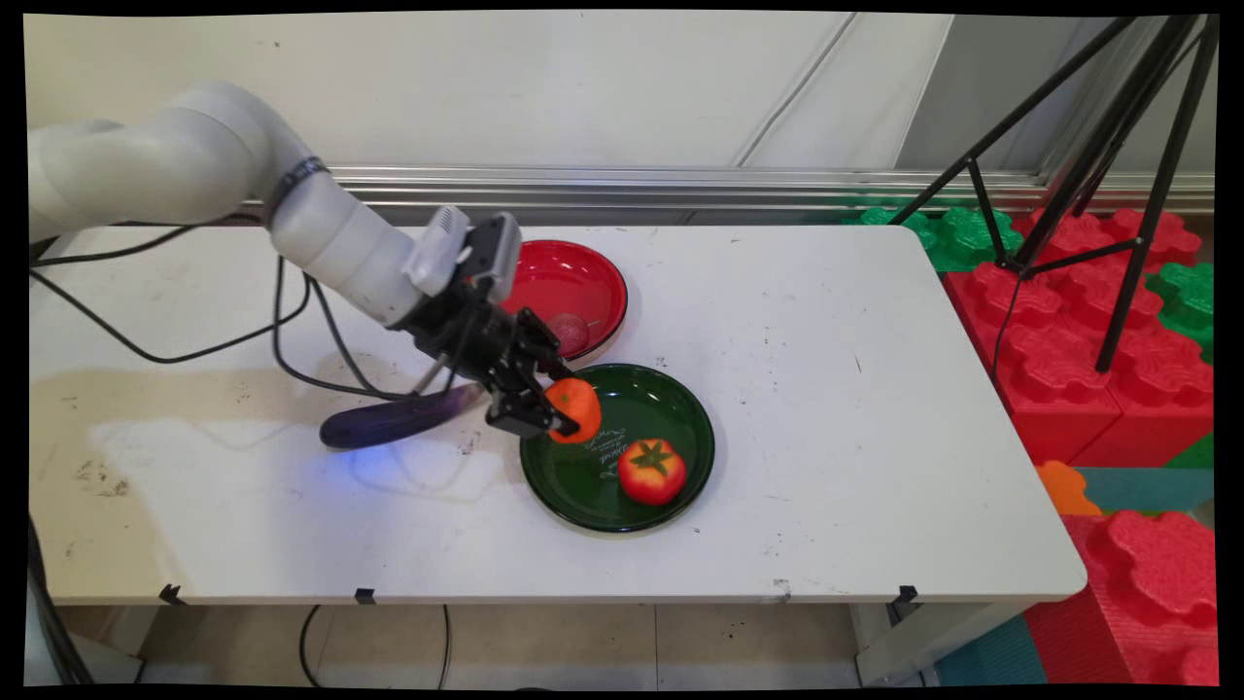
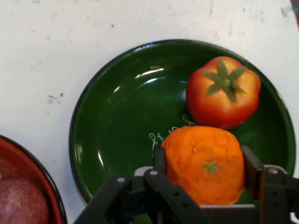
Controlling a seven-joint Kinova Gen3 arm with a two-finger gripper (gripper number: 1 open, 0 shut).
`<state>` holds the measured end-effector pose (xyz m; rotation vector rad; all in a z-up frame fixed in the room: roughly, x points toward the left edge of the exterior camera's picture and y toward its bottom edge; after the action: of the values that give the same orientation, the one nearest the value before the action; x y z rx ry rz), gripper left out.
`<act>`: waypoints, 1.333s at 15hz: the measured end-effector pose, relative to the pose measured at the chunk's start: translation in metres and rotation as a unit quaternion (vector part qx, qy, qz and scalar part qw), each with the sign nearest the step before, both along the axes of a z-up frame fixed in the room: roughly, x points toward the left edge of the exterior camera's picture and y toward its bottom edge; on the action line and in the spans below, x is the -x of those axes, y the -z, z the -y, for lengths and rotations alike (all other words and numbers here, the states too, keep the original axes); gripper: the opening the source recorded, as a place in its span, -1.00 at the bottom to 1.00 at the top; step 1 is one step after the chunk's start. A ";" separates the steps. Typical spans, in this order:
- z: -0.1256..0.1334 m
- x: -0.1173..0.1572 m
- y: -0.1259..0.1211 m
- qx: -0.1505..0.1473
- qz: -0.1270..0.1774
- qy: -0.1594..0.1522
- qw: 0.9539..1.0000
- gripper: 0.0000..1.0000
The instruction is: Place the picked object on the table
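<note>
Orange point(image 2: 204, 165) pinched in gripper point(image 1: 562, 408) fingers over green plate's point(image 1: 671, 399) left rim; tomato point(image 1: 652, 471) near, table point(image 1: 855, 389) rightward bare.

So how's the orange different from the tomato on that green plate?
The orange is plain orange with a tiny green nub, while the tomato is red fading to yellowish with a big leafy green stem. The orange is clamped in the gripper, over the green plate near its left rim; the tomato rests free on it. Both are round, similar in size, stem side up.
</note>
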<state>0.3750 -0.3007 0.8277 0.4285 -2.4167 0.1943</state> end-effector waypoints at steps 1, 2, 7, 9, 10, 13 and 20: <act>-0.002 -0.002 -0.003 0.001 -0.002 0.000 1.000 -1.00; -0.005 -0.007 -0.008 0.003 -0.004 0.001 1.000 -1.00; -0.023 -0.032 -0.033 0.009 -0.014 0.000 1.000 -1.00; -0.030 -0.045 -0.042 0.012 -0.016 0.002 1.000 -1.00; -0.034 -0.052 -0.046 0.014 -0.015 0.003 1.000 -1.00; -0.042 -0.071 -0.057 0.019 -0.013 0.005 1.000 -1.00; -0.054 -0.121 -0.081 0.033 0.006 0.008 0.999 -1.00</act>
<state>0.4962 -0.2462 0.9086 0.3792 -2.4175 0.2689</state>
